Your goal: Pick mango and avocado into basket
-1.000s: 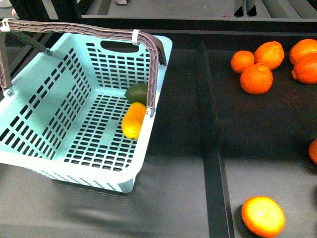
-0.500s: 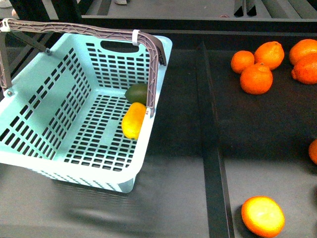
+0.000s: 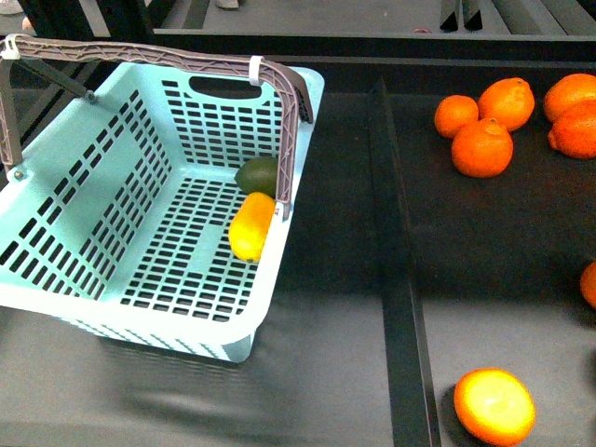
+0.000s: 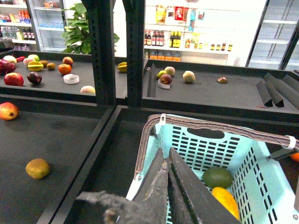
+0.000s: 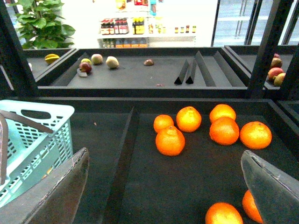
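The basket [image 3: 140, 186] sits on the left of the dark surface [image 3: 335, 354], with the avocado [image 3: 258, 174] and mango [image 3: 251, 226] already inside, touching each other against its right wall, the mango's long axis running roughly front to back. So the job looks basically done. The left claw [image 4: 167, 163] hangs above the basket's near rim, jaws pressed together with nothing in them, both fruits just beyond it. The right claw [image 5: 163, 186] is spread wide and empty over the oranges [image 5: 210, 128], well away.
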